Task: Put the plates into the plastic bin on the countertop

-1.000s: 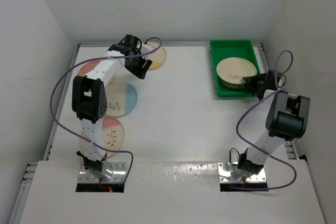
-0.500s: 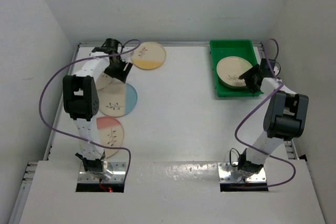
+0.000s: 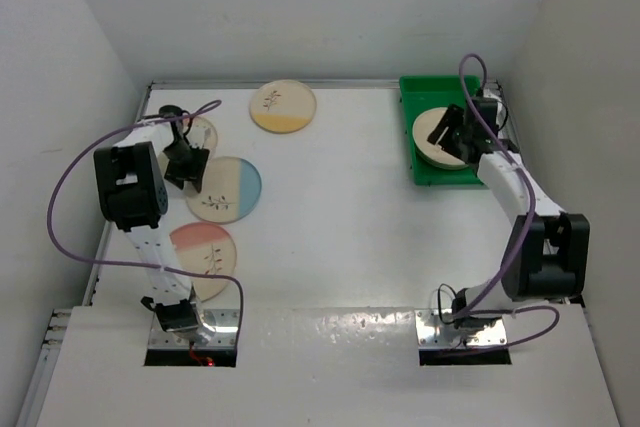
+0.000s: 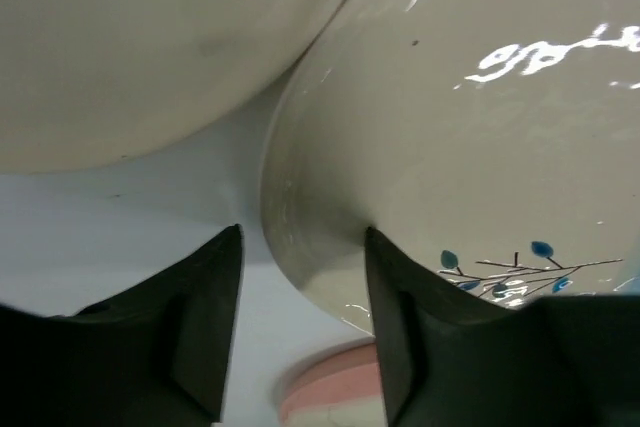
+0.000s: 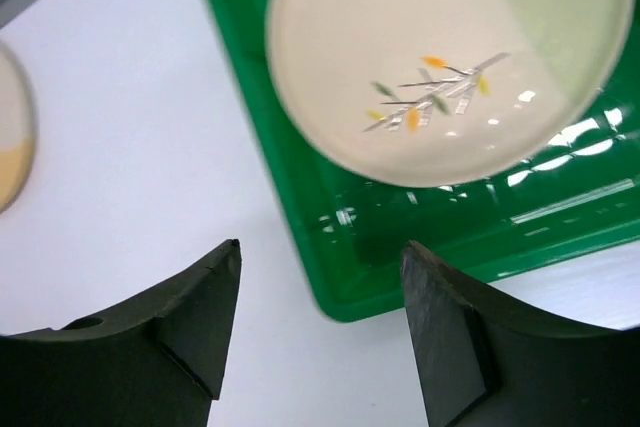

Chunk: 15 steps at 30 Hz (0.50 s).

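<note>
Starting nearest the arm bases, a pink plate (image 3: pixel 205 252) lies on the white bench (image 3: pixel 340 217), with the blue plate (image 3: pixel 228 190) just beyond it. The left gripper (image 4: pixel 300 322) hovers low at that blue plate's rim, its fingers (image 4: pixel 205 332) parted a moderate way and holding nothing, the rim sitting in line with the gap. The step in hand looks like a pick here: bring the rim fully between the fingers before closing, then lift straight so the neighbouring plate (image 3: pixel 203 132) just beside it isn't nudged. Farther back lies the yellow plate (image 3: pixel 283 105). At the far right the right gripper (image 5: pixel 320 317) hangs over the plastic bin (image 5: pixel 300 207), fingers wide and empty, a plate (image 5: pixel 440 67) lying inside
</note>
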Available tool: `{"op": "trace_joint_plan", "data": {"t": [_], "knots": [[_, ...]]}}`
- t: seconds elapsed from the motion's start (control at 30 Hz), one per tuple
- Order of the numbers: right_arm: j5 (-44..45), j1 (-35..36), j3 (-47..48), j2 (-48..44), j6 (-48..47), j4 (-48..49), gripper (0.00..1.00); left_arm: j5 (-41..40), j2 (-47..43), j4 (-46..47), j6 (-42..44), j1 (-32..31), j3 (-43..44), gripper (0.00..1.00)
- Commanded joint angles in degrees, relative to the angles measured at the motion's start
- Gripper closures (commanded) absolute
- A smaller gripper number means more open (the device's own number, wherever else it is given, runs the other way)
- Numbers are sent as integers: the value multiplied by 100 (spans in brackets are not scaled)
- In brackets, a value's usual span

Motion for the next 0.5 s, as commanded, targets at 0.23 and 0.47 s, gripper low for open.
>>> {"op": "trace_joint_plan", "data": {"t": [0.23,0.47], "knots": [[182,1257,274,-338,-888,-13,36,1154,853,86,103,-17,110,86],[-1540,2067,502,417,-1513,-190,30,2148,767,-28,279,-430,548,100]]}}
